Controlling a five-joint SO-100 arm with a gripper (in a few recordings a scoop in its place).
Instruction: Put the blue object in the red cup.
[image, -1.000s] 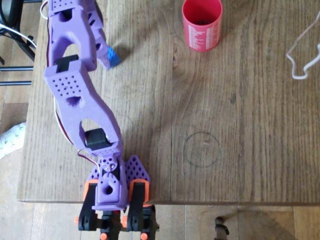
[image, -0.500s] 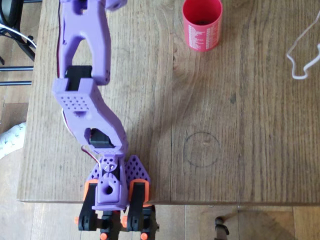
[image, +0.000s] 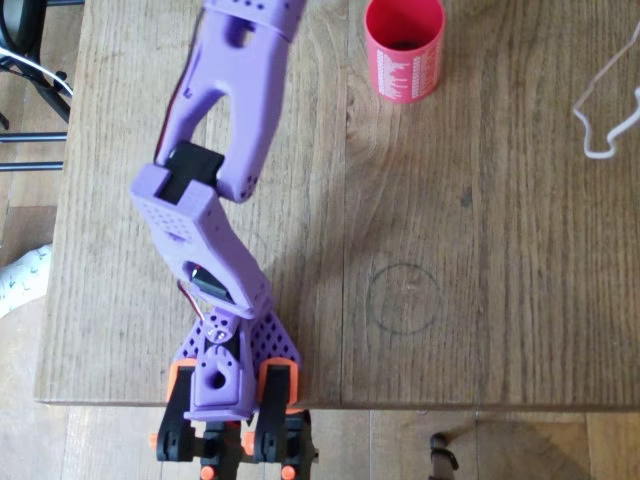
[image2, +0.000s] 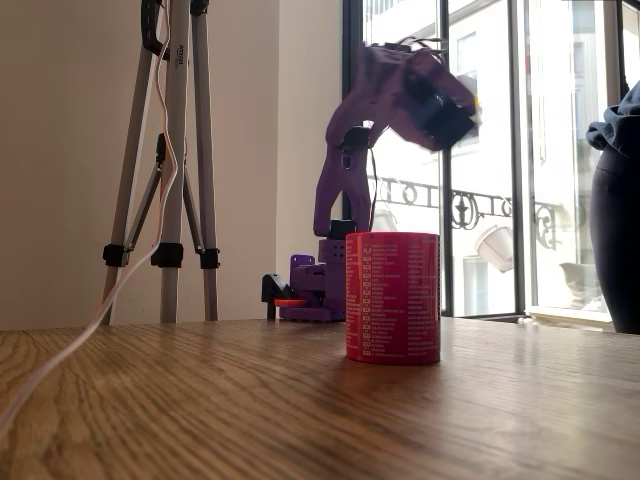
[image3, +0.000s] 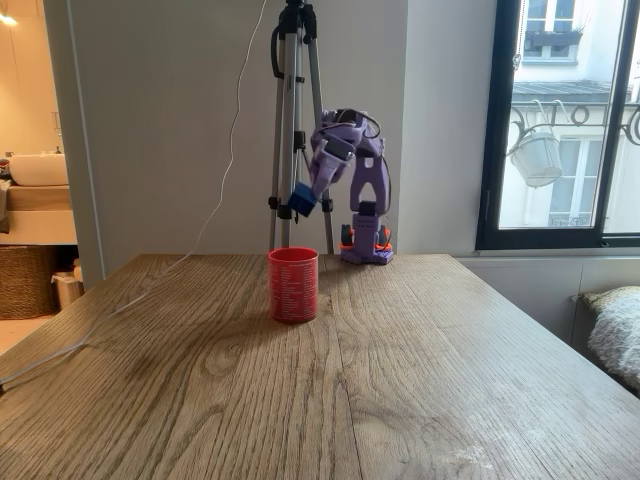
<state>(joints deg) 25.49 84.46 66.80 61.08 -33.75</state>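
Since the earlier overhead frames, the purple arm (image: 215, 160) swings rightward: its upper link, which pointed toward the upper left of the frame, now slants toward the top centre, and the blue brick no longer lies on the table's upper left.

We find the blue brick (image3: 303, 200) in a fixed view, raised well clear of the wooden table (image3: 420, 360), pinched at the gripper (image3: 306, 197). The jaws look closed down onto it; how tight, we cannot tell at this size. In the other fixed view the arm's head (image2: 430, 95) is blurred with motion, high above the cup.

The red cup (image3: 293, 284) stands upright at centre frame in that view; overhead it sits at the top edge (image: 404, 50), right of the arm. The brick hangs above the cup and a little to one side, not yet over the mouth as far as we can judge.

Step in hand: carry phase, lift done. The next move calls for more rightward swing in the overhead frame until the brick is over the rim, then a slight lowering before release. The cup's mouth is narrow, so centring matters.
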